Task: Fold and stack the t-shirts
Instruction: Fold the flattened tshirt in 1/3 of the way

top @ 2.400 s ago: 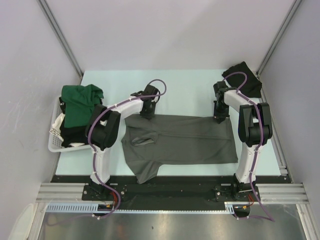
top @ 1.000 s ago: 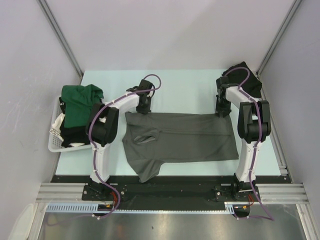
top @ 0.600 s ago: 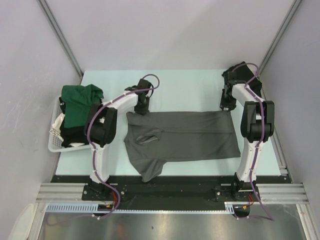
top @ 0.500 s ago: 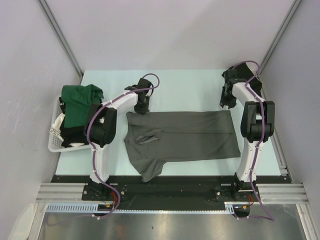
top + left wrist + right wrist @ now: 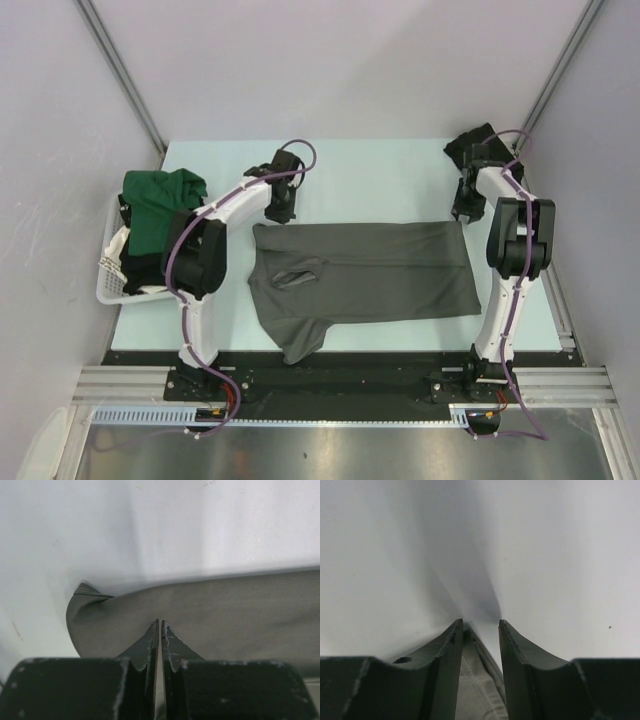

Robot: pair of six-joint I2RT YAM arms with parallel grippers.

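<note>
The grey shirt (image 5: 370, 270) lies mid-table, doubled into a long band with one sleeve poking out at 7 o'clock; I judge its fold half done. The black shirt (image 5: 482, 148) sits bunched at 1 o'clock (folded or not, I cannot tell). The green shirt (image 5: 160, 200) is heaped on the basket (image 5: 106, 285) at 9 o'clock. Nothing is stacked yet. The left gripper (image 5: 160, 622) is pinched closed, with no cloth seen in it. The right gripper (image 5: 481, 623) is narrowly parted over the hem.

we are wearing white shells, black joints, purple cables (image 5: 302, 150) on left arm (image 5: 235, 203) and right arm (image 5: 496, 320), scuffs on left gripper (image 5: 160, 623).
</note>
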